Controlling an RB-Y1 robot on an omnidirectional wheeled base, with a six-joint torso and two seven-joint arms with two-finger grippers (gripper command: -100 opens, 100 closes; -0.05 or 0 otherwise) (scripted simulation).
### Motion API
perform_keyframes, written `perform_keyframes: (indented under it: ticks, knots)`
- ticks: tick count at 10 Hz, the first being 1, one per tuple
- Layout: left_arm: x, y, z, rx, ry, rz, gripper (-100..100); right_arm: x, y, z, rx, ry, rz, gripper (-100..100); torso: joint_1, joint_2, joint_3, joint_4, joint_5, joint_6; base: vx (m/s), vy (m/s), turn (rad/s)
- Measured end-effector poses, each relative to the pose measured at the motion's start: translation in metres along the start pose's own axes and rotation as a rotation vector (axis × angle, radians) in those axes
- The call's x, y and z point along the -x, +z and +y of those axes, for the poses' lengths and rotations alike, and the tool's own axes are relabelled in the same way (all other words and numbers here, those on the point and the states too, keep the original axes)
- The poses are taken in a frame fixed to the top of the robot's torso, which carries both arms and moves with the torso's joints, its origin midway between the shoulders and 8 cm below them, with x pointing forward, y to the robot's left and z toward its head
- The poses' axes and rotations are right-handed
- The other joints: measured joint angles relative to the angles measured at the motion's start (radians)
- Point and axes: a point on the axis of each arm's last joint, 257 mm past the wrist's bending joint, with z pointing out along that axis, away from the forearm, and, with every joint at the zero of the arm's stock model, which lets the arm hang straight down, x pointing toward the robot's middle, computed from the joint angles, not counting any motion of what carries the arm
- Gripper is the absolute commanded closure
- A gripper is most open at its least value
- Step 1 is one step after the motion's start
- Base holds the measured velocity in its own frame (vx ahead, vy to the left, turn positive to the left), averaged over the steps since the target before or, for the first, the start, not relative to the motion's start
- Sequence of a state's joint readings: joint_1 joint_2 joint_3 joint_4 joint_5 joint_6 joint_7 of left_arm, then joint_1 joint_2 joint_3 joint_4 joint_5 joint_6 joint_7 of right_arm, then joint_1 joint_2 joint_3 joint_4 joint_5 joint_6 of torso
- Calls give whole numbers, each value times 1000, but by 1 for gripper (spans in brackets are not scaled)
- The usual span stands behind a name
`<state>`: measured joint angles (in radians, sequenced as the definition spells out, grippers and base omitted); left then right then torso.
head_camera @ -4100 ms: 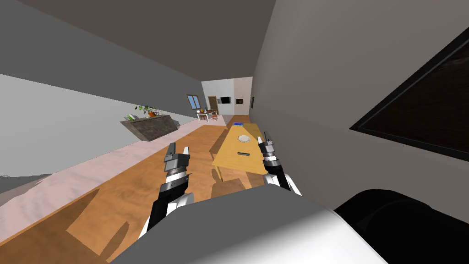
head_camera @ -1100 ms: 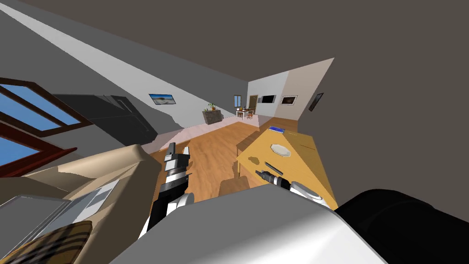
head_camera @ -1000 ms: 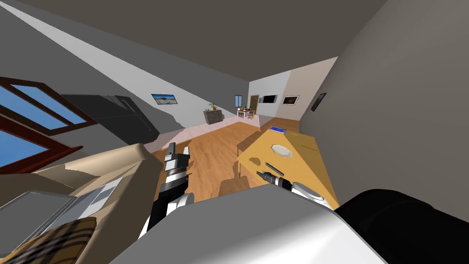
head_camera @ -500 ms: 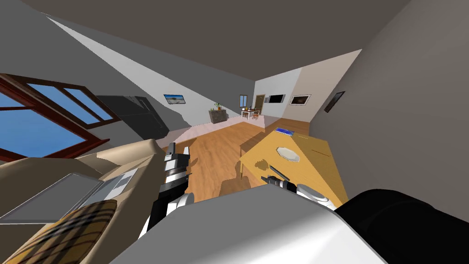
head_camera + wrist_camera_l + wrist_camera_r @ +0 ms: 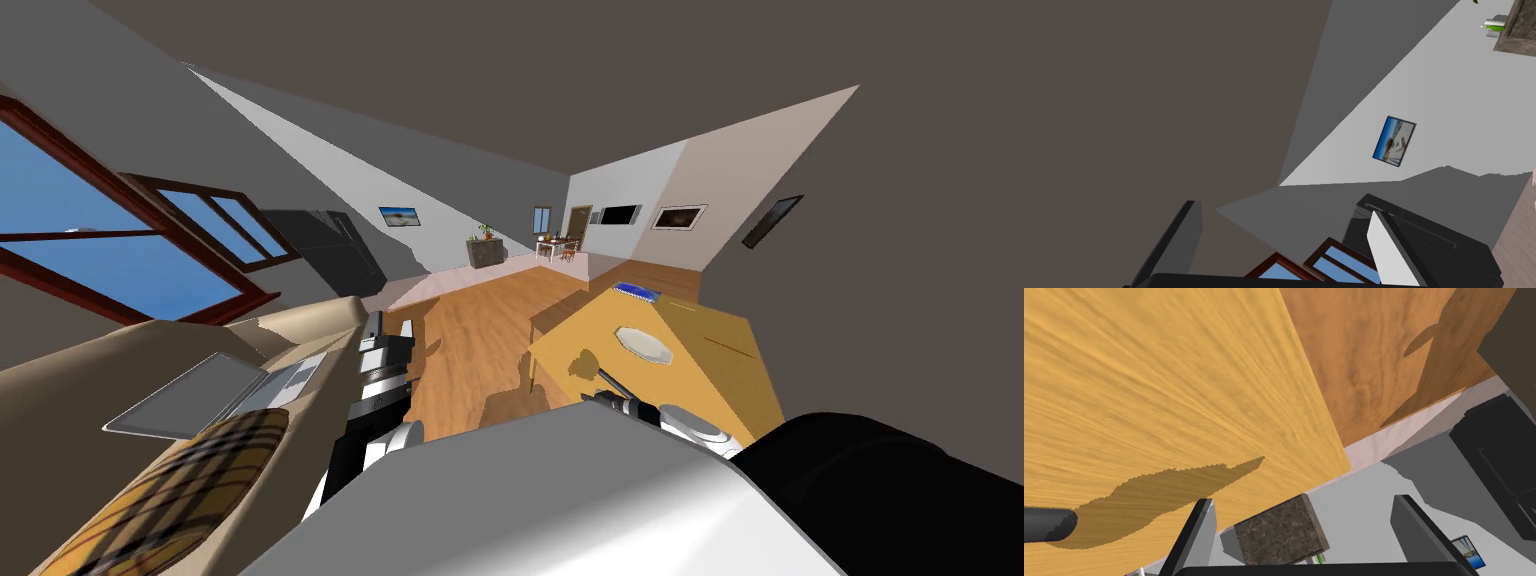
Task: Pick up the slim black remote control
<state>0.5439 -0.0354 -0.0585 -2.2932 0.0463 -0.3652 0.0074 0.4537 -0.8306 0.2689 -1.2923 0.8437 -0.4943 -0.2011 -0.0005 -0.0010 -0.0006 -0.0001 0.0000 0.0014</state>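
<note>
The slim black remote (image 5: 613, 383) lies on the light wooden table (image 5: 720, 360) near its front edge, close to my chest. My right gripper (image 5: 599, 397) hovers low at the remote's near end. In the right wrist view, that gripper (image 5: 1303, 503) is open over the table top (image 5: 1149, 388), nothing between its fingers. The remote's rounded dark end (image 5: 1048, 525) lies off to one side of them, beside the gripper's shadow. My left gripper (image 5: 386, 333) is raised over the floor by the sofa, and its fingers (image 5: 1381, 240) stand open and empty.
On the table, a white plate (image 5: 645, 345) and a blue notebook (image 5: 636, 291) lie beyond the remote. A beige sofa (image 5: 300, 320) at my left holds an open laptop (image 5: 200, 395) and a plaid cushion (image 5: 170, 490). A grey wall runs close along the table's right.
My view has swung, bringing the window and sofa further in on the left and shifting the table right. The right hand has dropped from above the table to its front edge.
</note>
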Motion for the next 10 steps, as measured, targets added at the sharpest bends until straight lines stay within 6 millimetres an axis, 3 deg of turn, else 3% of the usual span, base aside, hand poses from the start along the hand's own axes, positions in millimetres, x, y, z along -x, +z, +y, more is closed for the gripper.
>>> perform_keyframes:
  ticks: [2, 6, 8, 10]
  knots:
    - [0, 0, 0, 0, 0, 0, 0, -24, -13, -36, -63, -36, 66, -100, -1, -1, 0, 0, 0, 0, 10, -30, 231]
    - [0, 0, 0, 0, 0, 0, 0, -44, -53, -99, -181, -108, 188, -100, -2, -1, -1, 0, 0, 0, 11, -33, 230]
    - [0, 0, 0, 0, 0, 0, 0, -60, -64, -120, -222, -129, 236, -100, -1, -1, 0, 0, 0, 0, 4, -25, 211]
    - [0, 0, 0, 0, 0, 0, 0, -76, -89, -143, -267, -161, 304, -100, -2, -1, 0, 0, 0, 0, 7, -48, 210]
